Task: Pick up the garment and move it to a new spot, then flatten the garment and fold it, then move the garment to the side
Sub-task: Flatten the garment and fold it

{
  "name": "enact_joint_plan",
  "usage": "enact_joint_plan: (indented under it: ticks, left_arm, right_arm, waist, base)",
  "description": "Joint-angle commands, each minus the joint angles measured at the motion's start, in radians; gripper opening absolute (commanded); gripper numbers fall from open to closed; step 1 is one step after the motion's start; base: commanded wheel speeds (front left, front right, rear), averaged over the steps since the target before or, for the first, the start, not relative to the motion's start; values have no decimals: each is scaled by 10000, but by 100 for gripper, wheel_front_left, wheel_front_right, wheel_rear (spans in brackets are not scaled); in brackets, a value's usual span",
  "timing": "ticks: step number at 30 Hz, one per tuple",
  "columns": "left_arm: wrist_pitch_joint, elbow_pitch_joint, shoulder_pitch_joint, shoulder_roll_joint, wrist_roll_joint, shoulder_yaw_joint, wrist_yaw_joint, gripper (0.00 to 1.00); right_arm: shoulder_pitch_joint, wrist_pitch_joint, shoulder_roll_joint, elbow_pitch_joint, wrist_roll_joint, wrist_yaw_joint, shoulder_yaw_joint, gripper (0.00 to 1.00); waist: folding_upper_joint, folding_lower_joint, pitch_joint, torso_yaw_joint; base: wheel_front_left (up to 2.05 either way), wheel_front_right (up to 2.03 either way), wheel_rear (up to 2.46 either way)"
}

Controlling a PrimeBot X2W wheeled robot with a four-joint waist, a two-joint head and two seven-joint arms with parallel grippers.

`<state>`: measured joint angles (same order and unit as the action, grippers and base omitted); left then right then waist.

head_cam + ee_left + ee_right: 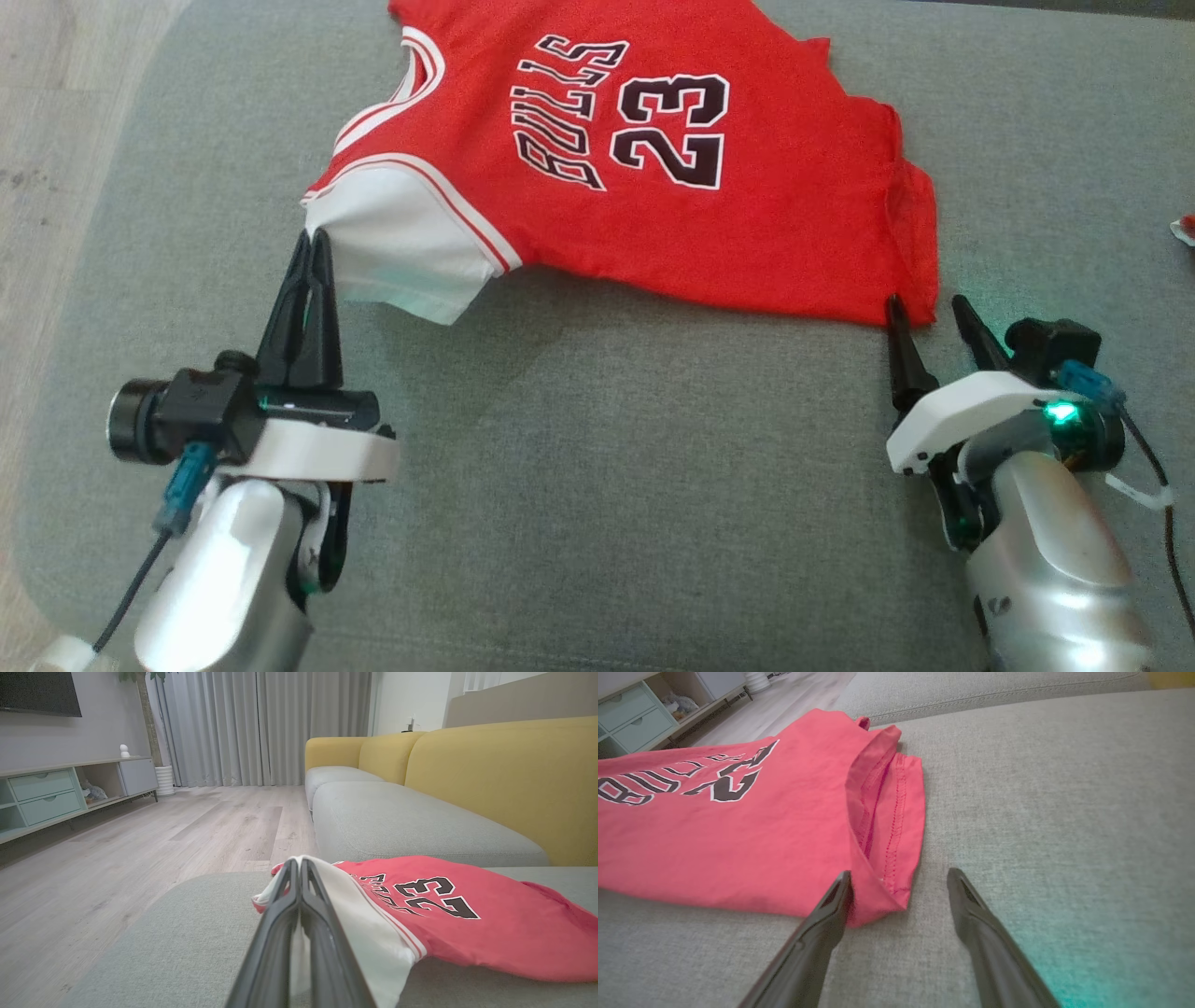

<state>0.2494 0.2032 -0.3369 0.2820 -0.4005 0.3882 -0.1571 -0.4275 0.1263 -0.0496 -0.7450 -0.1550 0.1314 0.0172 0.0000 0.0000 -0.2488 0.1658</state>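
The garment (653,187) is a red sports shirt with "BULLS" and "23" on it in dark letters. You can see it lying spread out on the grey sofa seat (597,523), at the far side from you, with the words facing up. Your left gripper (313,245) has its two dark fingers pressed tight together on the white sleeve (401,252), and that sleeve is held up a little off the seat. Your right gripper (926,303) has its fingers wide apart. The shirt's bottom corner (887,891) lies on the seat between those two fingers. One finger touches the edge of the red cloth and the other stands on the bare seat beside it, so this gripper holds nothing. On your left, past the edge of the seat, is the wood floor (47,140). The left wrist view shows the sofa's yellow back (514,774) behind the shirt.
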Motion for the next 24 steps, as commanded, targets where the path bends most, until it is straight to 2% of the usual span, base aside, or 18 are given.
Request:
enact_joint_plan:
  ticks: [1,4,5,6,7,8,17,24]
  left_arm:
    - [122,-375,-71,167,96,-459,36,0]
    - [122,-328,-43,77,152,-534,123,0]
    - [123,-290,-33,56,166,-558,152,0]
    - [123,-246,-21,44,178,-589,177,0]
    - [123,-195,-6,35,184,-625,192,0]
    - [123,-140,8,32,191,-653,213,0]
    - [123,199,175,122,47,-1025,299,0]
    - [-106,-127,62,253,-989,-1700,671,0]
  right_arm:
    - [-166,-22,-6,-33,98,-7,-245,100]
    - [-207,-90,-6,-356,238,-7,-404,100]
    - [-203,-123,-6,-449,180,-7,-472,91]
    - [-197,-134,-6,-521,134,-7,-543,46]
    - [-194,-129,-6,-581,80,-7,-604,7]
    - [-187,-110,-6,-630,0,-7,-674,0]
    - [-160,642,-6,-212,-1376,-7,-1365,0]
    - [-351,800,-6,1233,-2486,-7,-2123,0]
  waist:
    - [0,0,-6,26]
    - [0,0,24,66]
    - [0,0,49,72]
    - [0,0,81,72]
    - [0,0,117,65]
    - [0,0,164,58]
    - [0,0,855,-314]
    - [0,0,1647,-779]
  base:
    - [0,0,0]
    - [0,0,0]
    - [0,0,0]
    - [0,0,0]
    - [0,0,0]
    - [0,0,0]
    - [0,0,0]
    - [0,0,0]
